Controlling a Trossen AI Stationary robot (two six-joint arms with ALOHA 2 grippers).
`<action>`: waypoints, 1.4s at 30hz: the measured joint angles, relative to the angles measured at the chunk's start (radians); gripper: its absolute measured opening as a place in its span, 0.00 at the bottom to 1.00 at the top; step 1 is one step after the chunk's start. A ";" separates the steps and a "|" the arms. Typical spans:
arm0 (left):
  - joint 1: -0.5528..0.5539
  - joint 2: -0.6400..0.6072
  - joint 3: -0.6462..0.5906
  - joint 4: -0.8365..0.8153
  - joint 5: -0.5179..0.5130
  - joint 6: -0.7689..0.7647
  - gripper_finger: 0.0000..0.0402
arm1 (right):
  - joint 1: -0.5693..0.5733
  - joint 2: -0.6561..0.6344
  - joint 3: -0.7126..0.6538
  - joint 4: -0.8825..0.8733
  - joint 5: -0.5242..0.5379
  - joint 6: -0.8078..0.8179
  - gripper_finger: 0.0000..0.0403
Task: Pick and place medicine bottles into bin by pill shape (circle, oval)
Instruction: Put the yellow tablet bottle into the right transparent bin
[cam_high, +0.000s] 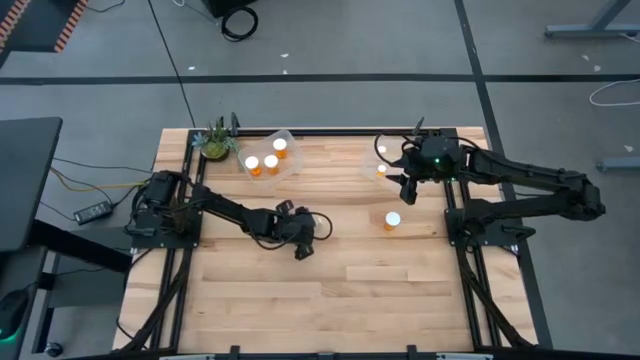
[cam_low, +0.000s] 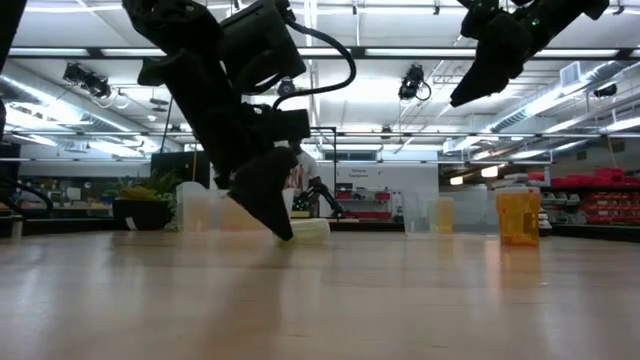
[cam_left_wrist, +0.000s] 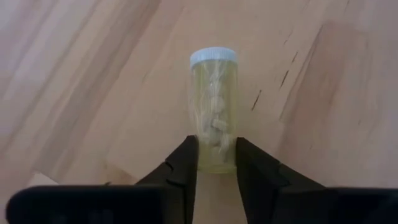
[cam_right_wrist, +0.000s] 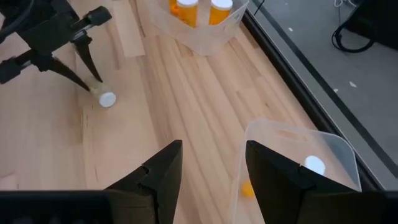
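A pale medicine bottle (cam_left_wrist: 213, 102) with a white cap lies on its side on the table near the middle; it also shows in the low view (cam_low: 312, 230) and the right wrist view (cam_right_wrist: 104, 97). My left gripper (cam_high: 305, 248) is down at the table, shut on its bottom end. My right gripper (cam_high: 405, 186) is open and empty, held high over the clear right bin (cam_right_wrist: 298, 146). One orange bottle (cam_high: 392, 220) stands upright on its base on the table below it. My left gripper pinches the bottle's bottom end (cam_left_wrist: 217, 158) between its two fingers, one on each side of the round wall. The fingers slant down from above and lie along the bottle's length. The bottle lies on the table, its cap (cam_left_wrist: 212, 56) pointing away from the gripper.
A clear bin (cam_high: 270, 155) at the far left holds three orange bottles. The right bin (cam_high: 383, 158) at the far right holds bottles too. A small potted plant (cam_high: 215, 140) stands at the far left corner. Bare wood fills the near half of the table.
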 joint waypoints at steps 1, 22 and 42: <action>0.001 0.000 0.000 -0.001 -0.004 0.020 0.23 | 0.000 0.000 0.000 0.002 0.000 -0.009 0.46; 0.037 0.000 0.000 0.282 -0.084 0.383 0.28 | 0.001 0.102 0.001 0.207 -0.096 0.029 0.46; 0.112 0.000 0.000 0.660 -0.068 0.574 0.28 | 0.068 0.155 0.001 0.206 -0.214 -0.119 0.46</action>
